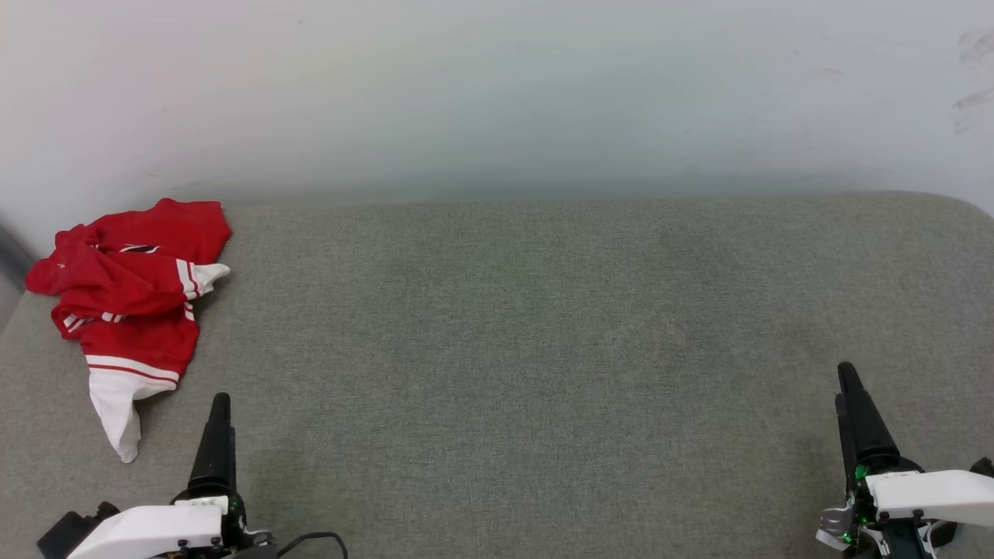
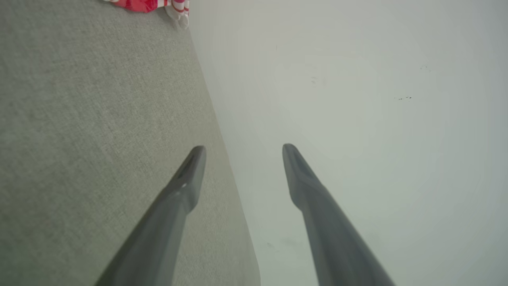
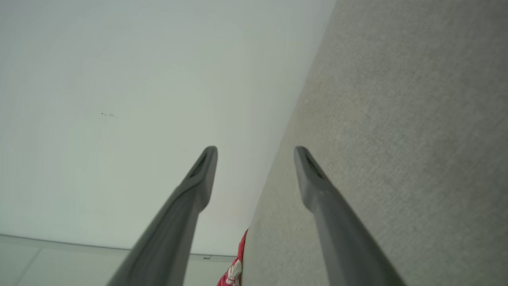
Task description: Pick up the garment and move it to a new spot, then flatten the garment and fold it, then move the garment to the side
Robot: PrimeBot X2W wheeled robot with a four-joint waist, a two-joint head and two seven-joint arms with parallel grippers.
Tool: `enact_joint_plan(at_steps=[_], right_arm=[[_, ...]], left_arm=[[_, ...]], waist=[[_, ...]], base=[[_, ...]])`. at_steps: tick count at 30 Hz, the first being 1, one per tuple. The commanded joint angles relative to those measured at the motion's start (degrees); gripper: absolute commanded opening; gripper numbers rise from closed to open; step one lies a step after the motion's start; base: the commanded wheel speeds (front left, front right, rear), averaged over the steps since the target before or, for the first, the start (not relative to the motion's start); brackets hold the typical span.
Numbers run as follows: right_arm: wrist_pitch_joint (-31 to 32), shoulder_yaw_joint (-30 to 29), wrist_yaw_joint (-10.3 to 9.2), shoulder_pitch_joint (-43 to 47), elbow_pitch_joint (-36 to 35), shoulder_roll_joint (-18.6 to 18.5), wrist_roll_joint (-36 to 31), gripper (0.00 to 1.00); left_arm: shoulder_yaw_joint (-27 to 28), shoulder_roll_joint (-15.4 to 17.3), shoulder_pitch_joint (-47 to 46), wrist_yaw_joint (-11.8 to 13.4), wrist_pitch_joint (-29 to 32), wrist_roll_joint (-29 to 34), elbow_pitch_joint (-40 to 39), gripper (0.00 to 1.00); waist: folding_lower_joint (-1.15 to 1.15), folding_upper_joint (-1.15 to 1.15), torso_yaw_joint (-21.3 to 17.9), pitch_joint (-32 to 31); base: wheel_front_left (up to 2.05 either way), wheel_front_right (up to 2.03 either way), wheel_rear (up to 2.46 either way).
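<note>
The garment (image 1: 128, 299), a red jersey with white sleeves and striped trim, lies crumpled at the far left of the grey fabric surface (image 1: 543, 349). A white sleeve trails toward the front. Its edge peeks into the left wrist view as garment (image 2: 147, 4) and into the right wrist view as garment (image 3: 234, 266). My left gripper (image 1: 220, 404) stands at the lower left, just right of the sleeve tip and apart from it; its fingers (image 2: 190, 171) are spread wide with nothing between them. At the lower right my right gripper (image 1: 848, 376) is open too, fingers (image 3: 204, 171) holding nothing.
A pale wall (image 1: 497, 93) rises directly behind the surface. The surface's rounded corner (image 1: 963, 206) lies at the far right, and its left edge falls away beside the garment. A dark cable (image 1: 311, 539) loops by the left wrist.
</note>
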Motion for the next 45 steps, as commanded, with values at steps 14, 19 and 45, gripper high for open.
enact_joint_plan(at_steps=[14,19,45], right_arm=[[-3.24,1.33,0.00,-0.64,-9.41,-0.04,-22.85,1.00],[-4.23,2.01,0.00,-1.06,-13.04,-0.05,-31.05,1.00],[-8.68,6.87,0.00,1.14,-17.09,-0.43,-56.01,1.00]], left_arm=[[2.38,0.16,-0.35,-0.09,-3.21,15.80,-7.76,1.00],[1.06,0.17,0.08,0.98,-4.21,23.39,-11.13,1.00],[-7.14,0.20,3.71,2.98,-8.58,50.95,-19.06,1.00]], waist=[[0.00,0.00,-0.11,0.47],[0.00,0.00,-0.21,0.72],[0.00,0.00,-0.69,0.94]], base=[[0.00,0.00,0.00],[0.00,0.00,0.00],[0.00,0.00,0.00]])
